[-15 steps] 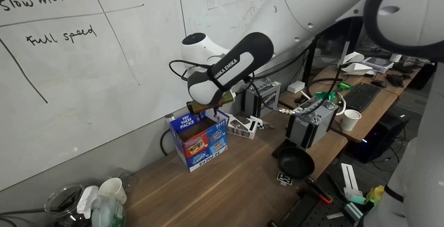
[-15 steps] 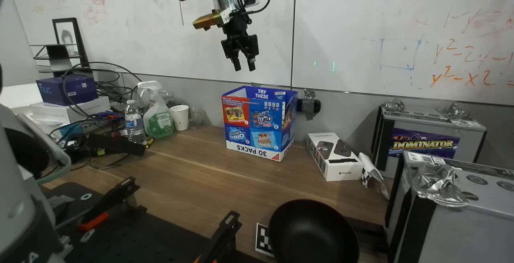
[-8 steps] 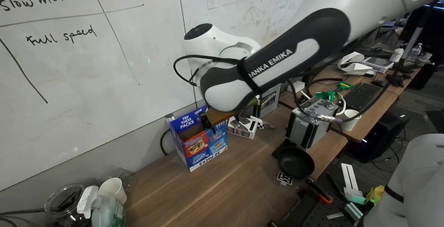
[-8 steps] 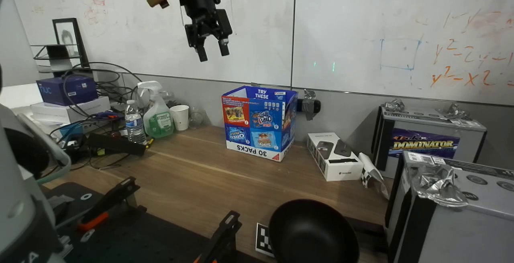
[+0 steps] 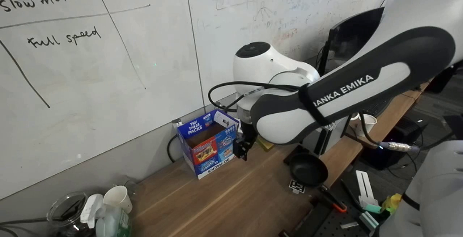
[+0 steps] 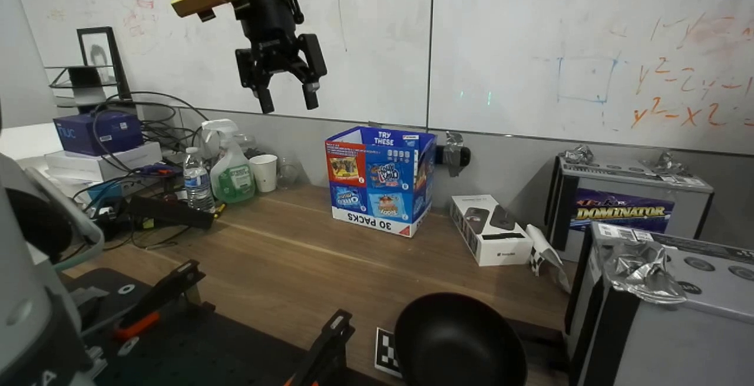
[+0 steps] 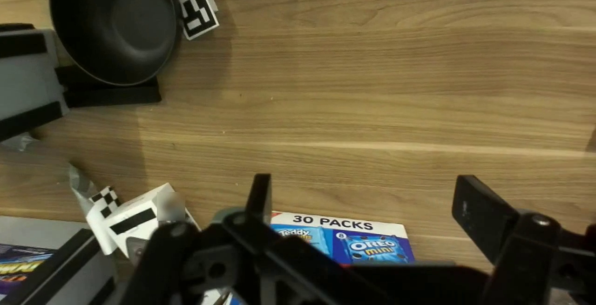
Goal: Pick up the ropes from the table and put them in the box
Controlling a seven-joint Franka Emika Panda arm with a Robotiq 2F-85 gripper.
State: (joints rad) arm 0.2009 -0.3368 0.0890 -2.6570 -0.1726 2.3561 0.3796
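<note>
Near the top of the frame in an exterior view, left of center, the black gripper hangs in the air. Its two fingers are spread wide apart, and the shiny whiteboard shows through the gap. At the middle of the same frame, the blue cardboard snack box stands upright on the brown, stripy wood table. It is open at the top, with flat sides, sharp corners, red and blue pictures and a white strip along the bottom. To the right of it lies a smooth white carton. At the right edge, two big gray cases take up a lot of room, with crinkly silver foil on top. Low in the frame, a round black pan sits just beside a square tag with a black and white pattern. On the left, a spray bottle stands between a clear water bottle and a white paper cup. Across the right side of the frame in an exterior view, the fat, smooth white arm blocks part of the desk behind it. At the bottom of the wrist view, the gripper covers much of the snack box.
</note>
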